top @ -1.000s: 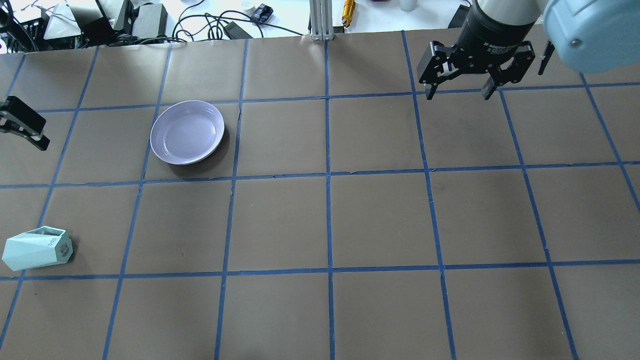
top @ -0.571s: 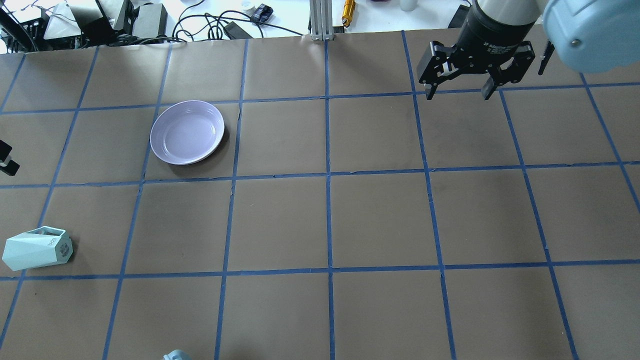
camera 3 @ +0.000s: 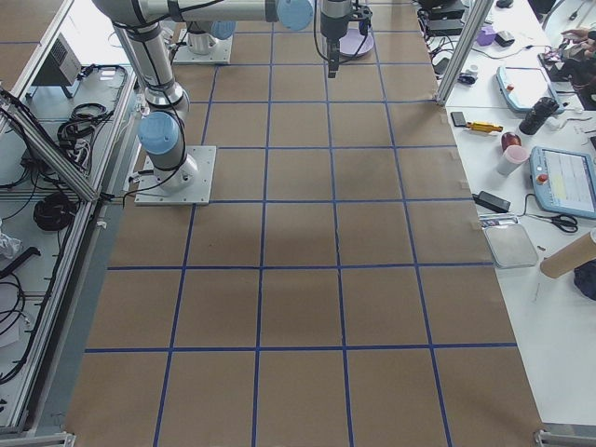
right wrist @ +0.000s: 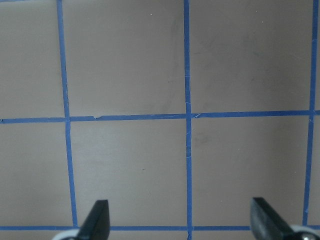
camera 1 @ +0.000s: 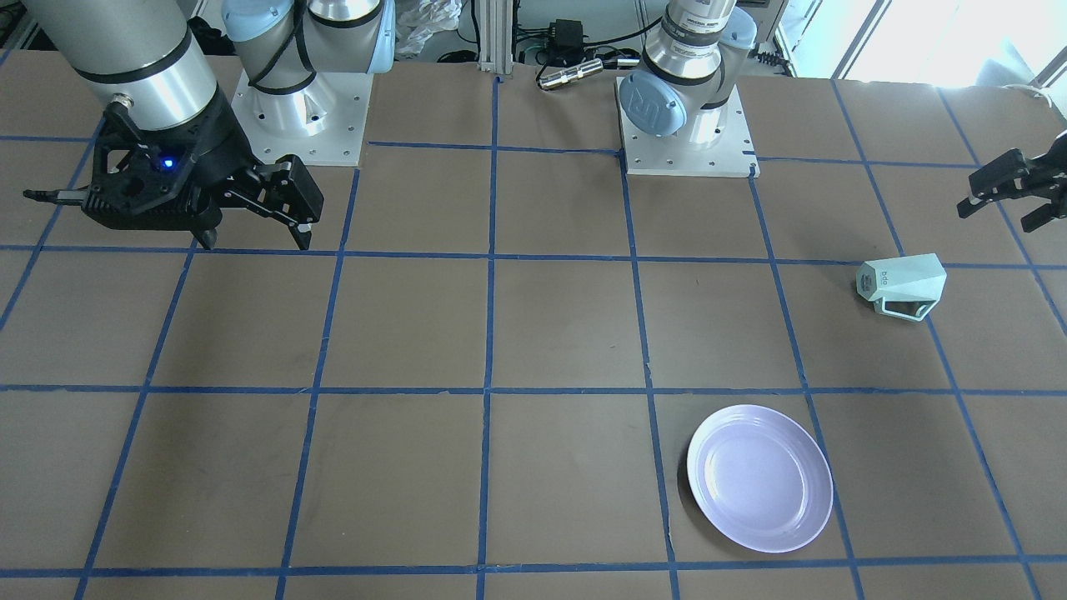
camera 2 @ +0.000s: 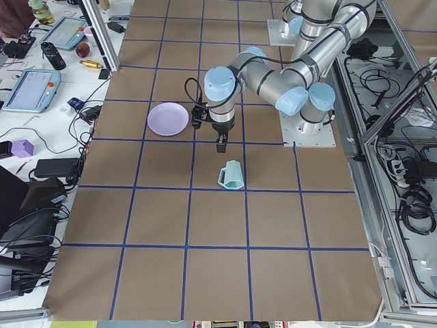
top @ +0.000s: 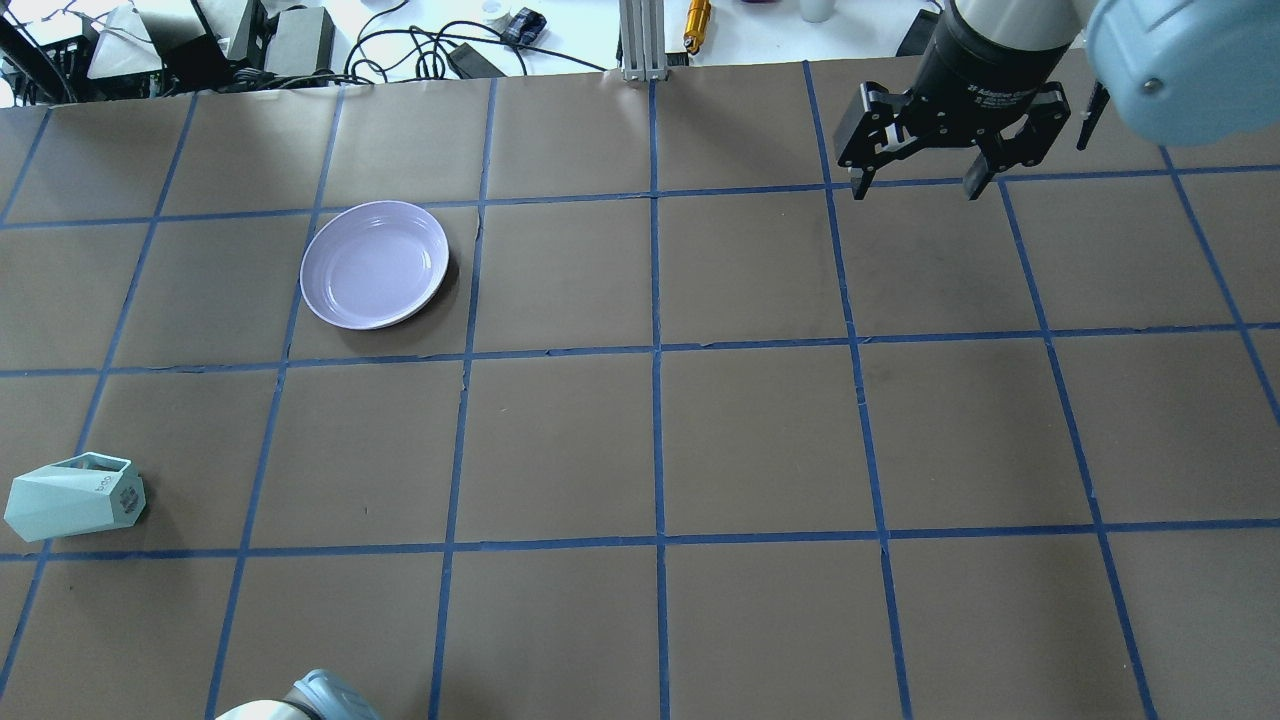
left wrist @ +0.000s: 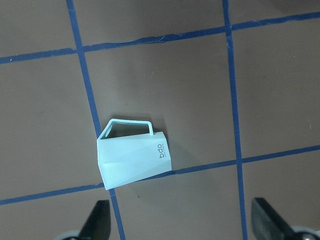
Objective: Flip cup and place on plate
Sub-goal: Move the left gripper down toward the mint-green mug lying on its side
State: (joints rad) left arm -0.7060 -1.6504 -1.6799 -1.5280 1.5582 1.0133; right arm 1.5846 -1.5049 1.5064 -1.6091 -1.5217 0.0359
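Observation:
The pale mint-green cup (top: 75,497) lies on its side on the brown table near its left end. It also shows in the front view (camera 1: 904,286) and the left wrist view (left wrist: 134,160), handle flat on the table. The lavender plate (top: 375,264) sits empty, further from the robot than the cup; it also shows in the front view (camera 1: 760,477). My left gripper (camera 1: 1013,187) is open and empty, above the table beside the cup; its fingertips (left wrist: 100,225) frame the wrist view's bottom. It is out of the overhead view. My right gripper (top: 915,180) is open and empty, far to the right.
Blue tape lines grid the table. Cables, power bricks and a metal post (top: 640,40) lie past the far edge. The two arm bases (camera 1: 688,125) stand at the robot's side. The left arm's elbow (top: 310,700) pokes in at the overhead view's bottom edge.
My left gripper has moved along the overhead view's left edge toward the cup and out of that view; its elbow has come in at the bottom. The right arm, cup and plate have not moved.

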